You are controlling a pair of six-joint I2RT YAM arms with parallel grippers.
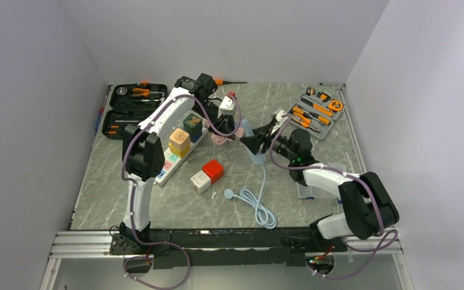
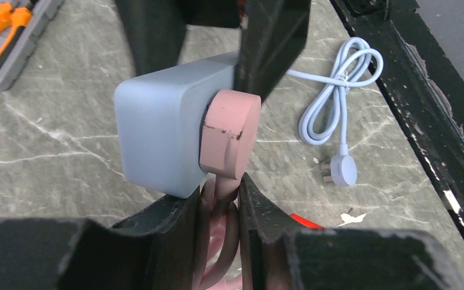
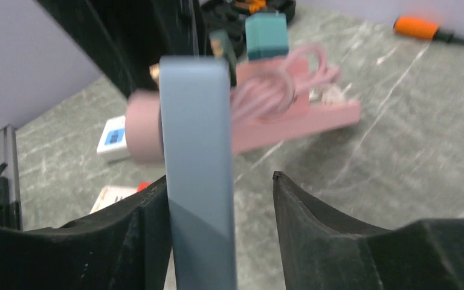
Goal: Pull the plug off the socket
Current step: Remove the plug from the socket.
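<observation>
In the left wrist view, a pink plug point(image 2: 229, 133) sits in the face of a blue-grey socket block point(image 2: 163, 133). My left gripper point(image 2: 220, 184) is shut on the plug's neck, where the pink cable leaves it. In the right wrist view, the socket block point(image 3: 196, 169) stands between the fingers of my right gripper point(image 3: 219, 178). The left finger touches it and the right finger point(image 3: 302, 211) stands off with a gap, so this gripper is open. From above, both grippers point(image 1: 228, 124) point(image 1: 255, 138) meet at the socket point(image 1: 255, 154) mid-table.
A pink power strip with coiled cable point(image 3: 296, 115) lies behind the socket. A white strip with cube adapters point(image 1: 178, 151) lies on the left, with red point(image 1: 212, 170) and white point(image 1: 200, 181) cubes nearby. A blue cable coil point(image 1: 257, 202) lies in front. Tool cases point(image 1: 134, 109) point(image 1: 317, 112) sit at the back.
</observation>
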